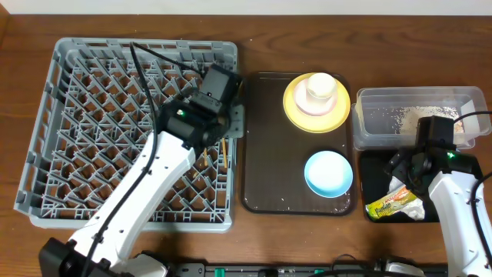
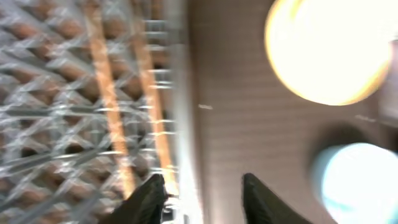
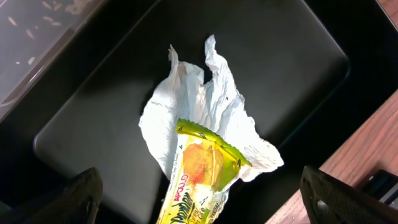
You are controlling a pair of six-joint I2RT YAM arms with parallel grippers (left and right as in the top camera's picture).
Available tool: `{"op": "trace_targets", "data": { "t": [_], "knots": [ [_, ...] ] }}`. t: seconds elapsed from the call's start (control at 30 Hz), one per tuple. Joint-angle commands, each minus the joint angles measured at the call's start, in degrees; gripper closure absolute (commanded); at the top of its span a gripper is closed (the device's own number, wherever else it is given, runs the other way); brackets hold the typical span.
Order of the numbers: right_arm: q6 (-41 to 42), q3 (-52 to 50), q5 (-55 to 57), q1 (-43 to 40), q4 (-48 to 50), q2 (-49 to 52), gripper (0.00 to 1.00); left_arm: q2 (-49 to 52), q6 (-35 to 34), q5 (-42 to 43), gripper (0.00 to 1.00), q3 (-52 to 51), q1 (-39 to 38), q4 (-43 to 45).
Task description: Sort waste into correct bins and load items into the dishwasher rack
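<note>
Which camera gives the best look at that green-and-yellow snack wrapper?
The right wrist view. There the snack wrapper fills the middle of the picture, sharp, lying on the white napkin in the black tub. The overhead view shows it only small, in the same tub. The left wrist view does not show it.

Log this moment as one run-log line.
left gripper open at rack edge, chopsticks in rack | right gripper open over black tub holding napkin, wrapper | yellow plate, blue bowl on tray
</note>
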Motion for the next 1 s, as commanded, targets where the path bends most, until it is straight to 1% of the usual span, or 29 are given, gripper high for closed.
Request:
{"op": "trace_targets", "data": {
  "t": [0.0,0.03,0.07,0.13,0.23,0.37,0.47,0.53,0.63,0.8,0.9,0.97],
  "knots": [
    [-0.2,1.0,1.4,-0.4,0.0,-0.5,0.01,1.4,-1.7,13.9,0.66,3.4,0.0,-0.5],
    [-0.2,1.0,1.4,-0.4,0.0,-0.5,0.01,1.9,-2.9,13.9,0.72,3.6,-0.3,-0.2],
    [-0.2,1.0,1.4,-0.4,0.0,-0.5,0.01,2.2,-3.3,13.5,0.75,3.6,-0.6,0.3],
    [-0.2,1.0,1.4,-0.4,0.0,-0.5,0.01,3.7,-3.7,13.5,0.77,3.6,-1.6,2.2],
    [-0.2,1.0,1.4,-0.4,0.0,-0.5,0.01,6.6,-5.7,13.5,0.77,3.6,-3.8,5.7],
    [-0.2,1.0,1.4,-0.4,0.0,-0.5,0.01,12.1,-8.7,12.6,0.77,3.6,-7.4,13.2],
    [-0.2,1.0,1.4,-0.4,0.0,-0.5,0.01,16.9,-11.7,7.9,0.76,3.6,-10.0,17.9],
    [-0.2,1.0,1.4,-0.4,0.0,-0.5,0.01,19.8,-13.2,5.6,0.7,3.5,-11.1,20.4],
    [-0.2,1.0,1.4,-0.4,0.0,-0.5,0.01,23.6,-15.0,4.8,0.67,3.5,-11.7,24.3],
    [-0.2,1.0,1.4,-0.4,0.0,-0.5,0.01,28.8,-18.5,2.4,0.67,3.5,-11.8,27.4],
    [-0.2,1.0,1.4,-0.4,0.0,-0.5,0.01,30.9,-18.5,2.3,0.66,3.5,-11.8,28.7],
    [-0.2,1.0,1.4,-0.4,0.0,-0.5,0.01,31.9,-18.5,0.6,0.67,3.5,-11.8,29.5]
  ]
}}
